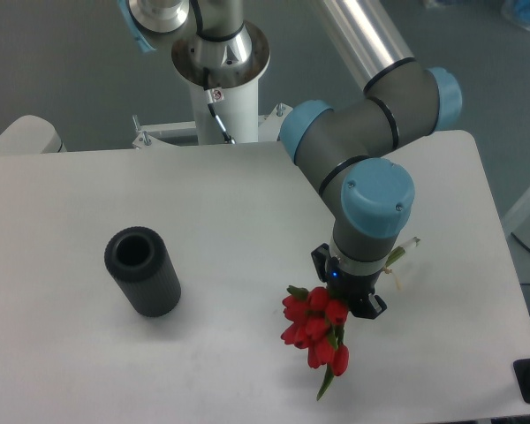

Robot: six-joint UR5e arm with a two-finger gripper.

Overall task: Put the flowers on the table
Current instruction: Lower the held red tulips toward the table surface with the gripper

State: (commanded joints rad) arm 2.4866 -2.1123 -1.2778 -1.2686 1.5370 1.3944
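White table [88, 371] | gripper [353, 296] clamps flowers [316, 331] well above the table at 5 o'clock | black ribbed cylinder [142, 271] at 9 o'clock, apart.

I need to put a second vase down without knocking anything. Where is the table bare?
Bare patches on the table: the front-left corner below the black cylinder, the strip between it and the flowers, and the back-left area. It is crowded at front right, around the gripper.
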